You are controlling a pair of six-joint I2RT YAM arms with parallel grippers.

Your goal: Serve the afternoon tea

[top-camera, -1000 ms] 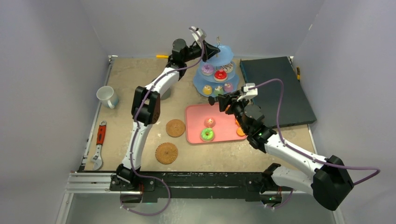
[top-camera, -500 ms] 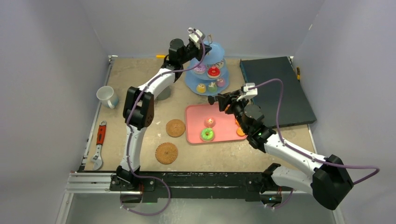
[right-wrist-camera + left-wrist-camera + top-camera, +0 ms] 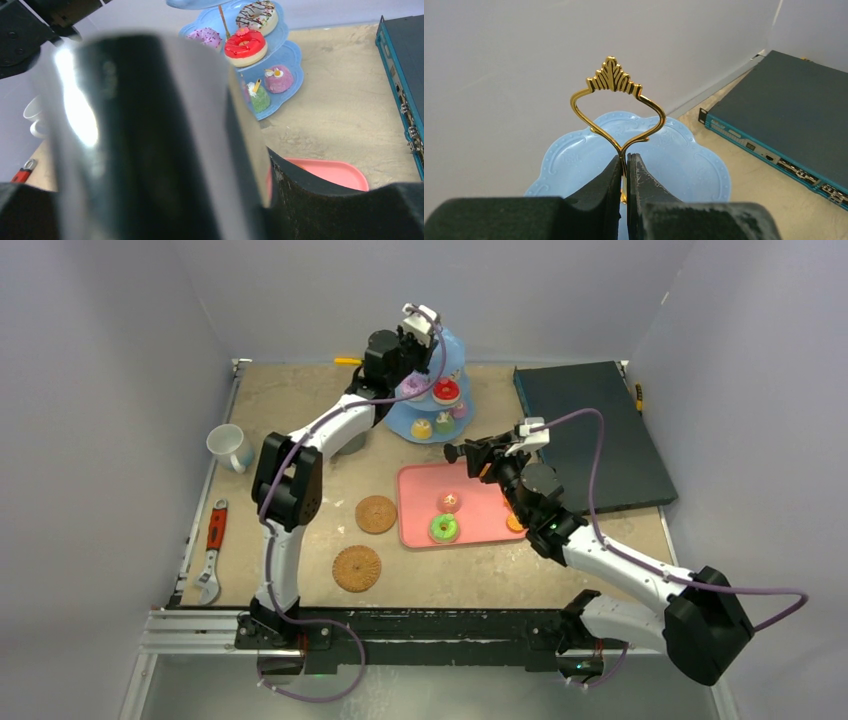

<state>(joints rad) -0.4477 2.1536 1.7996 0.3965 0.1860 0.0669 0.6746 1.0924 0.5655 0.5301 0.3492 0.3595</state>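
Note:
The blue three-tier stand (image 3: pixel 432 405) stands at the back of the table with several doughnuts and cupcakes on its tiers, among them a red doughnut (image 3: pixel 245 44) and a green cupcake (image 3: pixel 259 98). My left gripper (image 3: pixel 625 162) (image 3: pixel 432 338) is shut on the stem of the stand's gold handle (image 3: pixel 616 107), above the bare top tier (image 3: pixel 689 165). My right gripper (image 3: pixel 487 456) (image 3: pixel 165 200) hovers over the pink tray (image 3: pixel 475 502), shut on the black tongs (image 3: pixel 150 140). Several treats remain on the tray, including a green doughnut (image 3: pixel 444 529). Two woven coasters (image 3: pixel 376 514) (image 3: pixel 357 568) lie left of the tray. The white mug (image 3: pixel 229 446) sits far left.
A dark flat case (image 3: pixel 590 430) lies at the back right, close to the stand. A red-handled wrench (image 3: pixel 212 550) lies by the left edge. The left arm stretches across the table's middle left and partly hides a grey object (image 3: pixel 350 443).
My left gripper has carried the stand to the left, away from the dark case. The right arm with the tongs has hardly moved.

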